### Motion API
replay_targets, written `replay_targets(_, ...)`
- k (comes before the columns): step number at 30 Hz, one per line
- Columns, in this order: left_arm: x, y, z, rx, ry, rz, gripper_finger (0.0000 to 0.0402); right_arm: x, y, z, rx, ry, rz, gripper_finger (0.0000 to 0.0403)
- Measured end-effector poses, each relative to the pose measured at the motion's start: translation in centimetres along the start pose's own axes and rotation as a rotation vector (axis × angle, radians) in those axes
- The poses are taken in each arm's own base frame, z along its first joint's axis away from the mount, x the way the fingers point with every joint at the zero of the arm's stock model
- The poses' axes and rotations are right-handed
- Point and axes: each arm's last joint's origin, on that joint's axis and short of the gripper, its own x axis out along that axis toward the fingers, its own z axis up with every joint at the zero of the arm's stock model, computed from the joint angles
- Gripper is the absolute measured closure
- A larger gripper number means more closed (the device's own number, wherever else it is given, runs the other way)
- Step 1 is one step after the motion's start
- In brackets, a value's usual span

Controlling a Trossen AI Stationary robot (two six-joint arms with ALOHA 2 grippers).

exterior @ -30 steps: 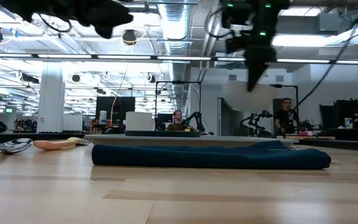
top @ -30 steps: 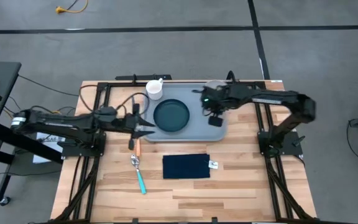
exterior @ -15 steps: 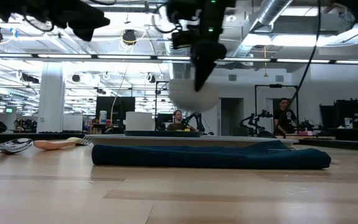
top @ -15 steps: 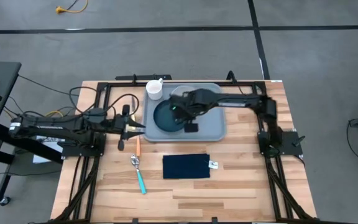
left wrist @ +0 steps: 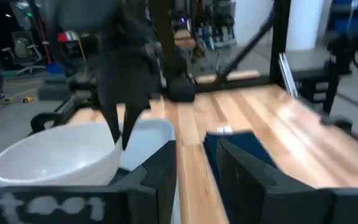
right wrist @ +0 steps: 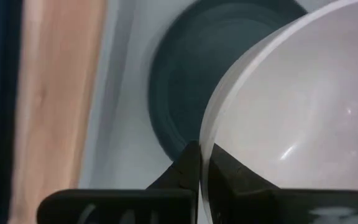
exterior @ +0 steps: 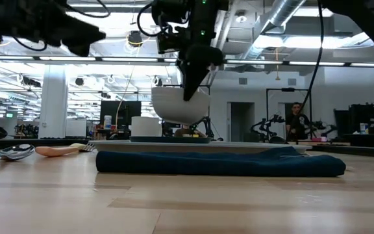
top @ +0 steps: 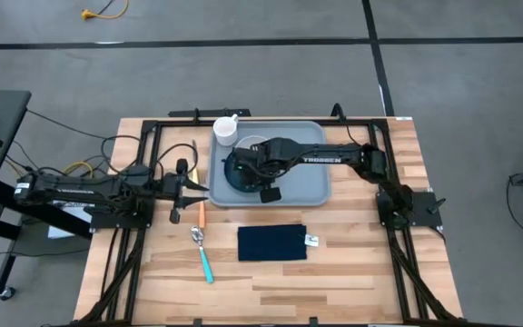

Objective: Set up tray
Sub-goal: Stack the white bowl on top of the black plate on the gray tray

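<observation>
grey-blue tray (top: 311, 182) under right gripper (top: 241, 167), white bowl (exterior: 179, 104) pinched

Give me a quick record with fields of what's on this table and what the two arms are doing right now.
right gripper: shut on the white bowl rim, holding it above the teal plate
left gripper: beside the tray's left edge, holding nothing
tray: carries the plate
white cup: at the tray's far left corner
navy napkin: on the wood, in front of the tray
spoon: left of the napkin
</observation>
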Motion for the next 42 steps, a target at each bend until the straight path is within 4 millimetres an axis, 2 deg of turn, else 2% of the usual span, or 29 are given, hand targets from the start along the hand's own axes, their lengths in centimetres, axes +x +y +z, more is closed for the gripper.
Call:
replay_targets(3,0.1,-0.1,-0.7,-0.009,0.026,-0.002,0.0297,0.0,0.2,0.2,-0.005,-0.009,0.003,0.0403)
replay_targets(6,0.1,-0.1,-0.7,-0.105,0.019,0.008,0.0297,0.1,0.2,0.4,-0.003,-0.030,0.004,0.0403)
replay_targets(11,0.1,-0.1,-0.6,-0.120,0.005,-0.001,0.0297,2.4,-0.9,0.0,0.037,-0.007,0.063,0.0403)
replay_targets(16,0.1,-0.1,-0.6,-0.115,0.012,-0.001,0.0297,3.4,-1.5,-0.2,0.050,0.019,0.063,0.0403)
replay_targets(33,0.1,0.0,-0.6,-0.105,0.012,0.008,0.0297,3.1,-0.4,0.8,0.008,-0.043,0.081,0.0403)
replay_targets(42,0.1,-0.1,-0.8,-0.106,0.029,0.008,0.0297,3.1,-0.5,0.8,0.011,-0.051,0.091,0.0403)
